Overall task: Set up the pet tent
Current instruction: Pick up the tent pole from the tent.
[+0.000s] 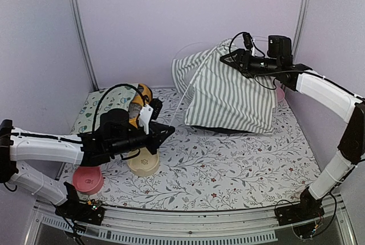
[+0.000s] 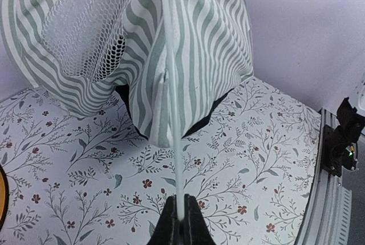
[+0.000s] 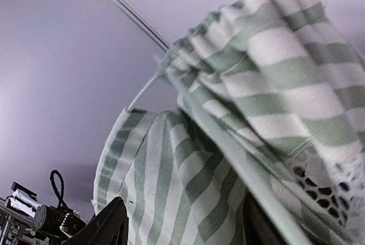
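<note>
**Pet tent, half raised:** The pet tent (image 1: 228, 94) sits toward the far right corner of the bench (image 1: 239, 171). It is a slumped heap of grey-green and white striped cloth, not a standing teepee. We judge the job to be midway at best. The cloth is lifted into a rough hump, and at least one thin white pole (image 2: 174, 142) runs along a seam and out past the hem. But no peak stands, the sides sag in folds, and the poles have yet to be spread and braced. A panel of white netting (image 2: 85, 28) shows on one face in the left wrist view, and a dark base (image 2: 205, 121) peeks from under the hem.

The left gripper (image 2: 180, 222) is clamped on the free end of that pole, well above the bench and left of its middle. The right gripper (image 1: 232, 58) hovers at the tent's top by the far edge. Its fingers stand apart with striped cloth and a pole between them, and we see no pinch on either.

Toward the near left corner lie a pink bowl (image 1: 88, 179) and a cream bowl (image 1: 142, 162). A printed cream mat (image 1: 108, 99) lies at the far left.
</note>
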